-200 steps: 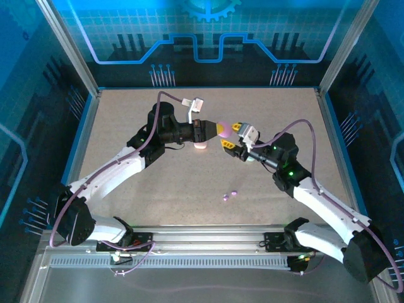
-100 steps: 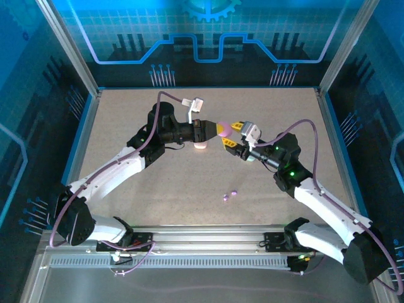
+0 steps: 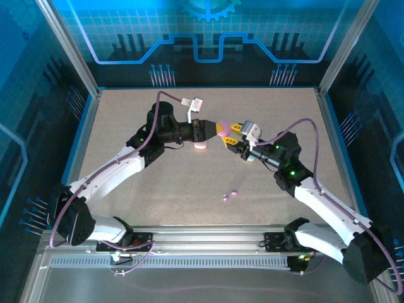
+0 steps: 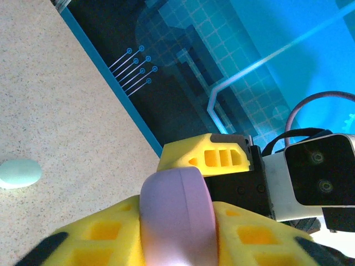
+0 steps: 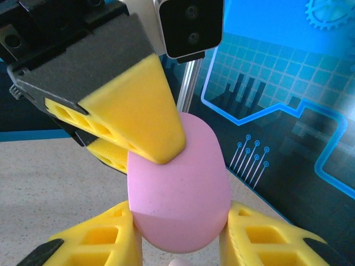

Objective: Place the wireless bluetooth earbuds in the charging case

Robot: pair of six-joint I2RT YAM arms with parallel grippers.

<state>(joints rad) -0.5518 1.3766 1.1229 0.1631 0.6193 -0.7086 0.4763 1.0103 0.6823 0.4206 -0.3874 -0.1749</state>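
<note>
Purple earbuds [image 3: 234, 190] lie on the speckled table [image 3: 158, 183] towards its near edge, two of them just beside each other and well apart from both arms. Further in, above the middle of the table, the two grippers meet tip to tip on one pink case [image 5: 180, 183], held off the surface. The right gripper [image 3: 231, 135] is clamped on it, a yellow finger [image 5: 100, 244] pressed to each side. The left gripper [image 3: 211, 130] grips the same case from the opposite end. Under them a small pink piece [image 3: 201, 146] and a mint oval [image 4: 19, 173] rest on the table. Beyond stands the blue back wall [image 3: 208, 38].
</note>
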